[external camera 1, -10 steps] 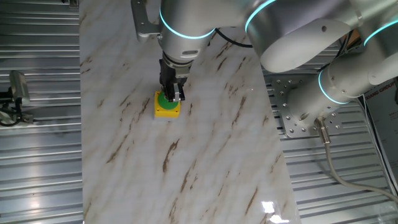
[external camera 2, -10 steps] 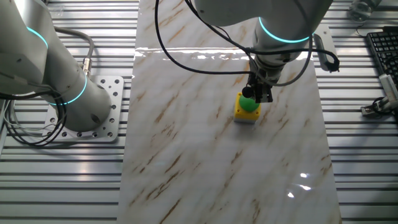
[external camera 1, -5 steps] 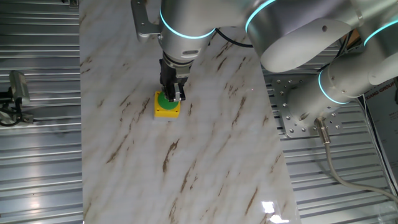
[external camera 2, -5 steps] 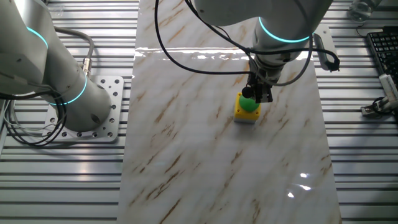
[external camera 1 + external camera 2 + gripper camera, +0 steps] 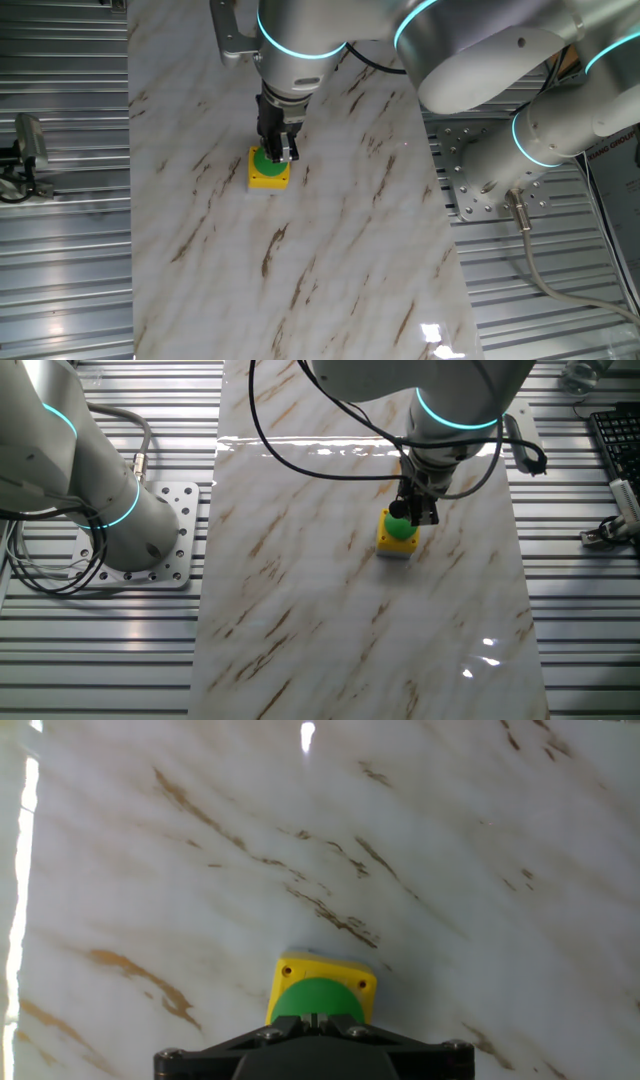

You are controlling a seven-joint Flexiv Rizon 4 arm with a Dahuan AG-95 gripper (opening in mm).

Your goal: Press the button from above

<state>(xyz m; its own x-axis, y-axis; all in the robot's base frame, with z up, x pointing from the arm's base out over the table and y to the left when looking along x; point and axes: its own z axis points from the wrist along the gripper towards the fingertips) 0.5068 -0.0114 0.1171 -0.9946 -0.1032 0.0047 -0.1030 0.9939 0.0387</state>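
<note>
The button is a round green cap (image 5: 261,158) on a square yellow box (image 5: 267,178), standing on the marble table top. My gripper (image 5: 277,152) points straight down onto the green cap from above. In the other fixed view the gripper (image 5: 412,518) also hovers above the cap (image 5: 399,528) over the yellow box (image 5: 394,544). In the hand view the cap (image 5: 318,999) and box (image 5: 322,972) lie just past my fingertips (image 5: 306,1017), which meet in the middle with no gap. The fingers are shut and hold nothing.
The marble slab (image 5: 330,220) runs down the middle with ribbed metal table (image 5: 60,250) on both sides. The arm's base plate (image 5: 170,540) stands left of the slab in the other fixed view. A keyboard (image 5: 615,435) lies at the far right there.
</note>
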